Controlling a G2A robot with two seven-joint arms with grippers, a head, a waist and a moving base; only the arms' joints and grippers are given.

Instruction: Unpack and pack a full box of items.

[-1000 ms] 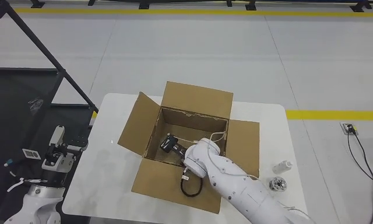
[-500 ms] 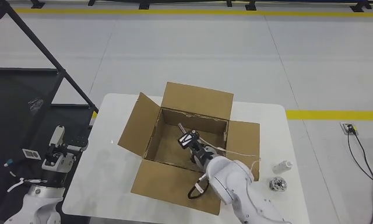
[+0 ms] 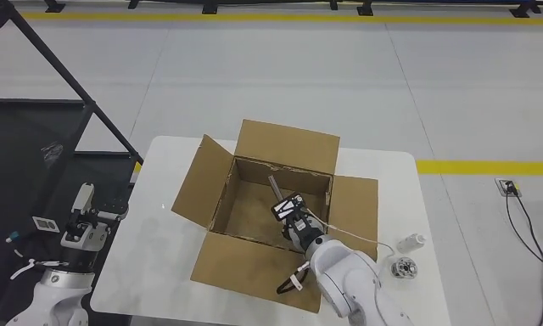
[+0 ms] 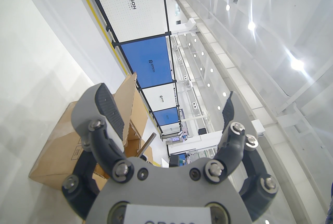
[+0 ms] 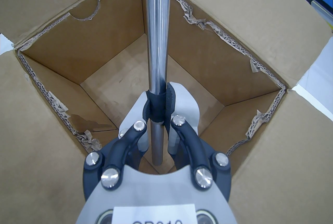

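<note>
steel rod clamped over the open box

my right gripper (image 5: 158,101) is closed tight on a metal rod (image 5: 156,14), with the dark pads pressed to either side of it near one end. the rod is a straight, smooth, shiny round bar. its short end pokes back toward my wrist and its long end runs out past the fingertips. i hold it over the inside of the cardboard box (image 3: 284,143), and the long end slants toward the far wall. the four flaps are folded outward. the inner rim is torn and ragged, and the brown walls stand close around the rod. the box sits on a white table (image 3: 170,241). a small bottle (image 3: 411,241) and a small round item (image 3: 405,266) lie beside the box's right flap. my left gripper (image 4: 169,105) is off beyond the table's left edge, its fingers spread apart and holding nothing.
</note>
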